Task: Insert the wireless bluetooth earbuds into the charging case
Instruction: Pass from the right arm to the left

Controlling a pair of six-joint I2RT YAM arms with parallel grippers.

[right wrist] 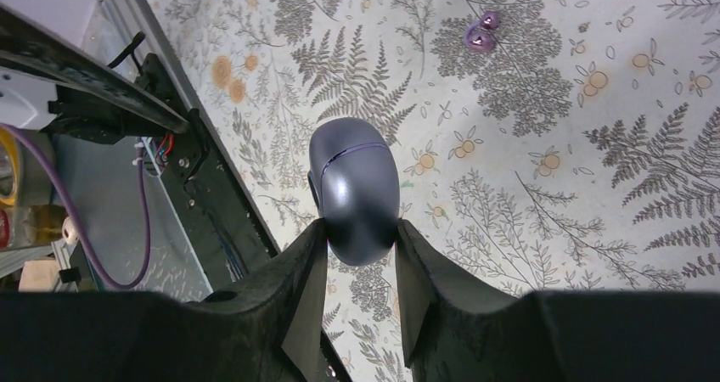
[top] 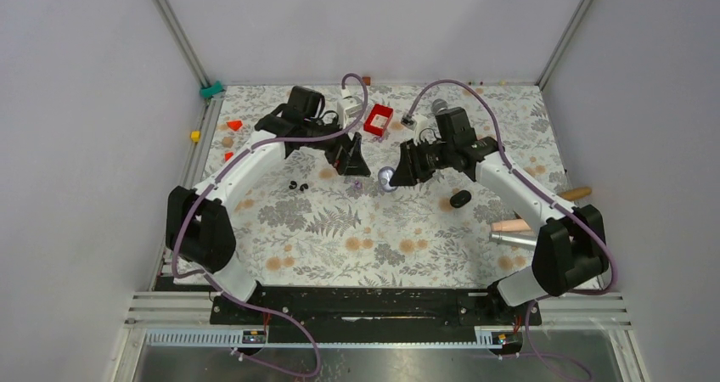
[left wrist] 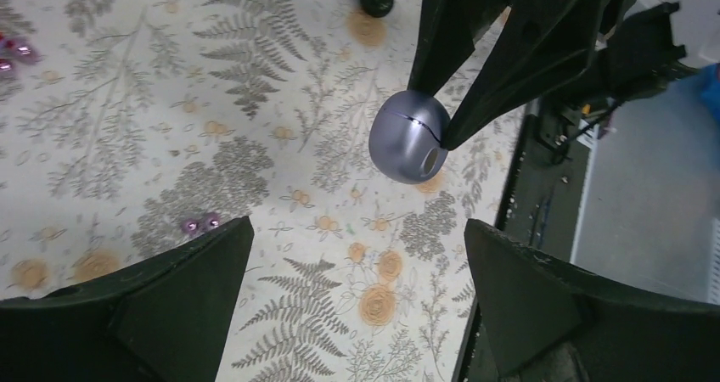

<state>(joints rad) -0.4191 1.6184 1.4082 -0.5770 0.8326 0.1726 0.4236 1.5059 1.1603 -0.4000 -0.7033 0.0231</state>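
My right pincer (right wrist: 361, 233) is closed on the case (right wrist: 352, 174) and grips its two sides. The lid is shut, so I cannot see what is inside. My left pincer (left wrist: 357, 229) is fully open and holds nothing, near the case. The two earbuds (top: 297, 184) lie on the table (top: 340, 246) apart from the case, on my left side. The red box (top: 378, 119) has a white label — too small to read.

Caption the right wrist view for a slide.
Right gripper pinches the lavender-grey case, two small purple beads on the floral table beyond.
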